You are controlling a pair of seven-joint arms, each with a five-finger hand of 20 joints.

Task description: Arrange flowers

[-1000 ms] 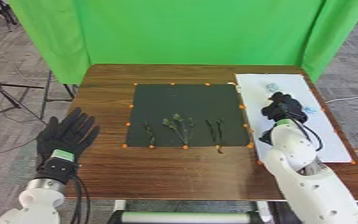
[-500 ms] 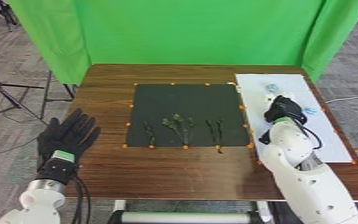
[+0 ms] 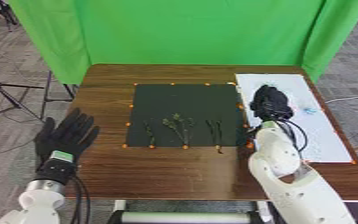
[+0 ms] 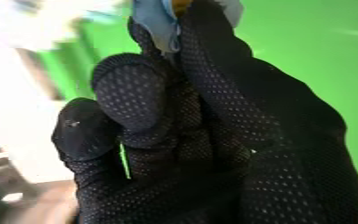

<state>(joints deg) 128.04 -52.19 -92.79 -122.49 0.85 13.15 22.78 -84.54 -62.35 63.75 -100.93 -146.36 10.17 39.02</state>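
Spreading open, your left hand (image 3: 66, 136) held nothing. Green stems (image 3: 169, 122) lay on the dark mat (image 3: 184, 95). Your right hand (image 3: 270, 102) had swung inward over the white board (image 3: 325, 145), fingers and thumb pinching what seemed a pale-blue flower (image 4: 156, 24), so you could place it next.

My left hand (image 3: 66, 134) is at the left of the frame, by the bench's (image 3: 158, 175) edge, its fingers straight and spread. My right hand (image 3: 270, 104) is over the white sheet (image 3: 325, 145) on the right. Just to its right is a little light blue thing (image 3: 310, 110). In the middle, green stems (image 3: 177, 121) lie on the low part of a dark mat (image 3: 171, 98). A green curtain (image 3: 189, 35) hangs at the top.
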